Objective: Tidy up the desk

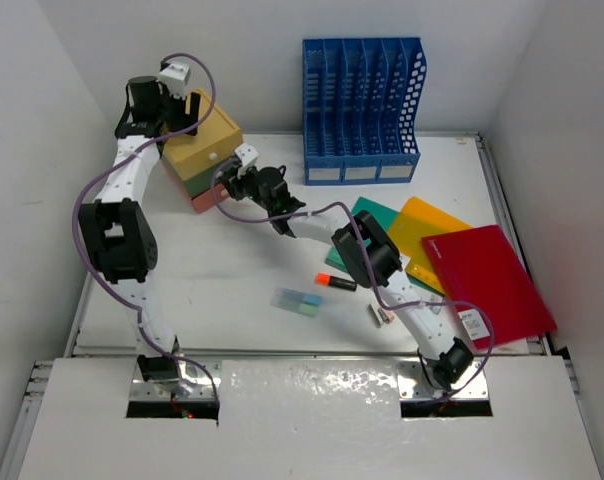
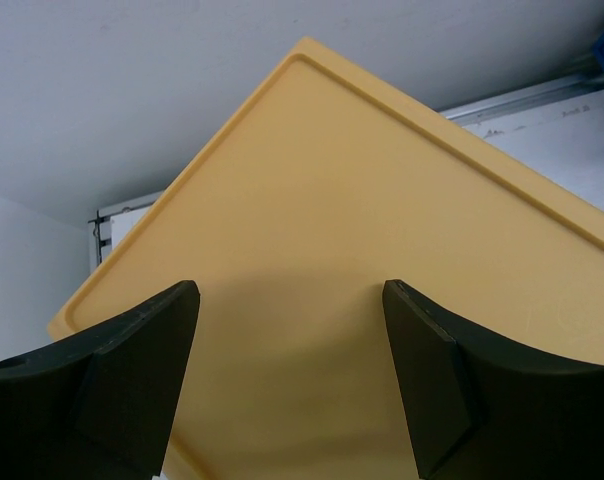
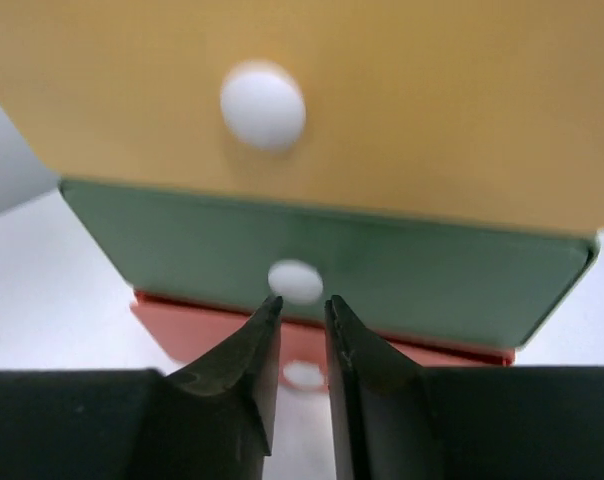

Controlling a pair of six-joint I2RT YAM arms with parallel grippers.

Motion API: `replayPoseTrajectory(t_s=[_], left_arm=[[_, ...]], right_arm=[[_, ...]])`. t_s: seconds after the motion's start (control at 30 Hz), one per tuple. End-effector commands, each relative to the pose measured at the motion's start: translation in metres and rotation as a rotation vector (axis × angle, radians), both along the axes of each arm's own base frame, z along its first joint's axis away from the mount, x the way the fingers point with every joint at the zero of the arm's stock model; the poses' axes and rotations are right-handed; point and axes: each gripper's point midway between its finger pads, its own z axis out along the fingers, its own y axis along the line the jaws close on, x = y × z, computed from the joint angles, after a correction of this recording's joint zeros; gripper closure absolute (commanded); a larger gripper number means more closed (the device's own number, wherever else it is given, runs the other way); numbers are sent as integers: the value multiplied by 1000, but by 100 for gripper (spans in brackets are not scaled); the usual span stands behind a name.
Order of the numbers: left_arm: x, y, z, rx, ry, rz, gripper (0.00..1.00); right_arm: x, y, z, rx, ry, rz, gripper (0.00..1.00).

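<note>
Pincer (image 3: pixel 301 303) tips taper below round white knob (image 3: pixel 295 281).

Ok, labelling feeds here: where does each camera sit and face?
Top external: above and behind the robot, looking down on the desk; left arm, right arm show.
Left wrist: over the drawer box, facing its yellow top; the open left gripper shows.
Right wrist: low, facing the green drawer's knob; the right gripper shows.
All share the drawer box.

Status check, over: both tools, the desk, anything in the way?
Left tool open over drawer box top. Right tool slightly open at green drawer knob, holding nothing. Desk cluttered: folders, marker lying loose.
</note>
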Motion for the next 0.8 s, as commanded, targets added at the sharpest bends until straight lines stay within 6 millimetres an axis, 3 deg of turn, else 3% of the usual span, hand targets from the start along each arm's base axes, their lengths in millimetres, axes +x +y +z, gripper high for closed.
replayPoseTrajectory(t_s=[0.0,0.27,0.77], left_arm=[[-4,1,-6,-15,18,-19,27],[-3,1,-11,-20,26,-26,28],[-3,-4,-17,-33,41,-44,29]], right_arm=[[7,9,51,87,-103,6,74],[16,12,49,92,-103,-18,68],[13,16,29,48,-104,-39,71]])
